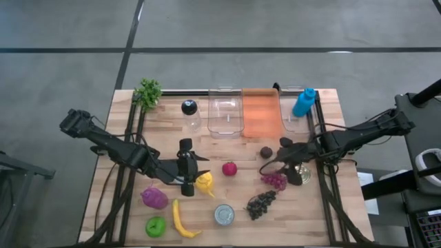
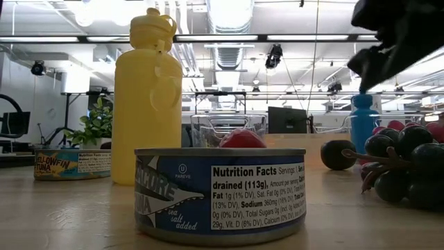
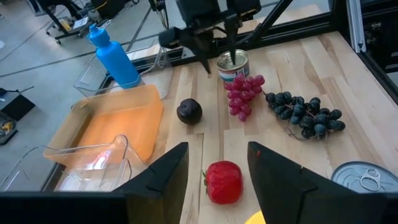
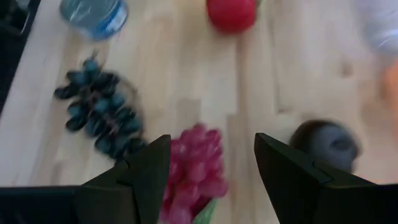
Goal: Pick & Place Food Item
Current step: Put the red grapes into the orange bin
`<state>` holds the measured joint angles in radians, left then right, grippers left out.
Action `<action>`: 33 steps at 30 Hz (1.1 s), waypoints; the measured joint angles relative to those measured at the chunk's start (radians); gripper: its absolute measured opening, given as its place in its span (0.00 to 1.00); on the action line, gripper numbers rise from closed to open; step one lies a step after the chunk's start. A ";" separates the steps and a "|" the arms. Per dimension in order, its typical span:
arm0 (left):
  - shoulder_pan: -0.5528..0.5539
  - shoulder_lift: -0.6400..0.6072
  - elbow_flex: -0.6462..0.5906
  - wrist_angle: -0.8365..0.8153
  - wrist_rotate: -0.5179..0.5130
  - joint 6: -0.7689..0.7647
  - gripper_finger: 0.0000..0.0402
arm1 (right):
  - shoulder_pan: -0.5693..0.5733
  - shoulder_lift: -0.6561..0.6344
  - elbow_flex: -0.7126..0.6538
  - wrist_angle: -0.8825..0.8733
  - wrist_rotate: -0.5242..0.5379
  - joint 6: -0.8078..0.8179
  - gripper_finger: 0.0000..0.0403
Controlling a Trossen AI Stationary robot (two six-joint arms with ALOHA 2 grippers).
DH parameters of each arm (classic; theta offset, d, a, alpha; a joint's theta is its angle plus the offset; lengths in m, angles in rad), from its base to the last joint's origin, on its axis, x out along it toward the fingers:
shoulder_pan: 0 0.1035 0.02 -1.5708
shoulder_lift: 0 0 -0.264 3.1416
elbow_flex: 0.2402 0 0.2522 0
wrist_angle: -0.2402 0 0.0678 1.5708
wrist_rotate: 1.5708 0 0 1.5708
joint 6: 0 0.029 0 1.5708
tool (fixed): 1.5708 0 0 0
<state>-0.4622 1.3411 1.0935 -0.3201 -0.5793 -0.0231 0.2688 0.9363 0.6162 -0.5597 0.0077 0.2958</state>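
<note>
My right gripper (image 4: pixel 211 140) stands open above the red grapes (image 4: pixel 196 168), which lie on the table between its two fingers in the right wrist view; it touches nothing. In the high view it (image 1: pixel 269 165) hangs between the dark plum (image 1: pixel 265 151) and the red grapes (image 1: pixel 273 180). My left gripper (image 3: pixel 217 148) is open and holds nothing, pointing toward a red fruit (image 3: pixel 224 182) on the table ahead of it. A yellow bottle (image 1: pixel 204 182) stands just beside that gripper (image 1: pixel 195 171).
Dark grapes (image 1: pixel 262 203), a tin can (image 1: pixel 223 215), a tuna can (image 1: pixel 300 173), a purple item (image 1: pixel 154 198), a green one (image 1: pixel 156 226) and a yellow one (image 1: pixel 180 219) lie near. At the back stand clear bins (image 1: pixel 225 110), an orange bin (image 1: pixel 262 114) and a blue bottle (image 1: pixel 304 102).
</note>
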 joint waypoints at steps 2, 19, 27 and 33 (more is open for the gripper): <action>0.001 0.000 0.000 0.000 0.000 0.000 0.43 | 0.003 0.025 -0.005 -0.007 -0.025 -0.004 0.55; 0.001 0.000 0.000 0.000 0.000 0.000 0.40 | 0.004 0.230 -0.011 0.045 -0.038 -0.067 0.47; 0.001 0.000 0.000 0.000 0.000 0.000 0.39 | 0.004 0.261 -0.011 0.042 -0.038 -0.089 0.40; 0.001 0.000 0.000 0.000 0.000 0.000 0.40 | 0.004 0.253 -0.011 0.041 -0.042 -0.094 0.26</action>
<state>-0.4610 1.3411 1.0935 -0.3202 -0.5793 -0.0235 0.2726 1.1892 0.6056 -0.5191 -0.0340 0.2020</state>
